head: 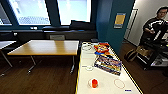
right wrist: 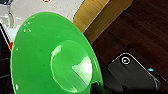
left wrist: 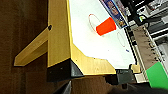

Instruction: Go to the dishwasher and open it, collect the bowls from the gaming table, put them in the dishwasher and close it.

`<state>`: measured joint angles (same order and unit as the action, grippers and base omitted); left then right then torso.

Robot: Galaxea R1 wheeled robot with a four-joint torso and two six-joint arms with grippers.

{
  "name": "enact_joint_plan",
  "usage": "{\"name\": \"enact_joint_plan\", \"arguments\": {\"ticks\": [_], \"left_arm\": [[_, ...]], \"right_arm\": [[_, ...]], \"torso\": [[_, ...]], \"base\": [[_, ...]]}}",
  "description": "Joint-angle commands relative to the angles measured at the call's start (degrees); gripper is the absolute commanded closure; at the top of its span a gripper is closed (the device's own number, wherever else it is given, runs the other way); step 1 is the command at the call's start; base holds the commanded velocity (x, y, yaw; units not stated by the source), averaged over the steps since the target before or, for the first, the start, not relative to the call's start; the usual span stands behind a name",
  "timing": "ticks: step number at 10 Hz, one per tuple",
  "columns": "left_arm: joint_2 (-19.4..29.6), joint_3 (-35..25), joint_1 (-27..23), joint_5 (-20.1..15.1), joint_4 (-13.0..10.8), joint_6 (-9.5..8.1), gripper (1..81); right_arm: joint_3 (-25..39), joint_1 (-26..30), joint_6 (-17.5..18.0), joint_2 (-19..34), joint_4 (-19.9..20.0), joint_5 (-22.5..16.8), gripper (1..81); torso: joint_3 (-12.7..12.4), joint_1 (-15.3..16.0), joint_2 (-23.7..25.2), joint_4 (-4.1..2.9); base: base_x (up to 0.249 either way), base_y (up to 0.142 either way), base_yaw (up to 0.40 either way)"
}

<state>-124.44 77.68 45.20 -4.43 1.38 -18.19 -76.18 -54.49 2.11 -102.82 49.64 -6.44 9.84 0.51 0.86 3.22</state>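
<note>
— What is the robot facing at the long white-topped gaming table (head: pixel 107 82) with the yellow edge strip?

— An orange cup (head: pixel 94 83) is standing near the table's near end, with a boxed game (head: pixel 108 64) and bright packets lying beyond it. A wooden-topped table (head: pixel 47 47) is standing off to the left, and a person (head: pixel 155 25) with a control rig is standing at the far right.

— Where is the bowl?

— The green bowl (right wrist: pixel 53 56) is sitting right up against the right wrist camera, its hollow turned toward the lens, tilted, with the table corner (right wrist: pixel 100 15) and dark floor behind it. A green patch (left wrist: pixel 157 75) is showing past the table's corner in the left wrist view.

— Are the hands gripping?

— A dark fingertip of the right gripper is visible at the bowl's rim, but whether it is clamping the bowl cannot be told. The left gripper's state cannot be told either.
</note>
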Motion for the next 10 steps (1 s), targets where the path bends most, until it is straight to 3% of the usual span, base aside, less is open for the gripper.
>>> {"name": "enact_joint_plan", "arguments": {"ticks": [1, 4, 6, 10], "left_arm": [[-5.62, 1.58, -11.92, -8.21, -0.15, -5.00, 1.0], [-10.91, 4.32, -19.21, -13.68, -0.06, -7.55, 1.0], [-13.37, 8.09, -22.74, -13.25, 0.12, -8.88, 1.0], [-18.64, 17.67, -28.28, -13.24, 1.96, -8.97, 1.0]], "right_arm": [[1.83, 3.99, -0.53, 2.95, -0.25, -2.44, 81.1], [1.57, 4.52, -0.44, 1.44, -0.25, -2.44, 81.1], [1.13, 4.87, -0.35, 0.75, -0.25, -2.53, 81.1], [0.17, 5.04, -0.44, -0.49, -0.25, -2.62, 81.1]], "torso": [[0.00, 0.00, 0.00, 0.00], [0.00, 0.00, 0.00, 0.00], [0.02, 0.00, -0.02, 0.00], [0.02, 0.00, -0.02, 0.00]], "base": [[0.000, 0.000, 0.000], [0.000, 0.000, 0.000], [0.000, 0.000, 0.000], [0.000, 0.000, 0.000]]}}
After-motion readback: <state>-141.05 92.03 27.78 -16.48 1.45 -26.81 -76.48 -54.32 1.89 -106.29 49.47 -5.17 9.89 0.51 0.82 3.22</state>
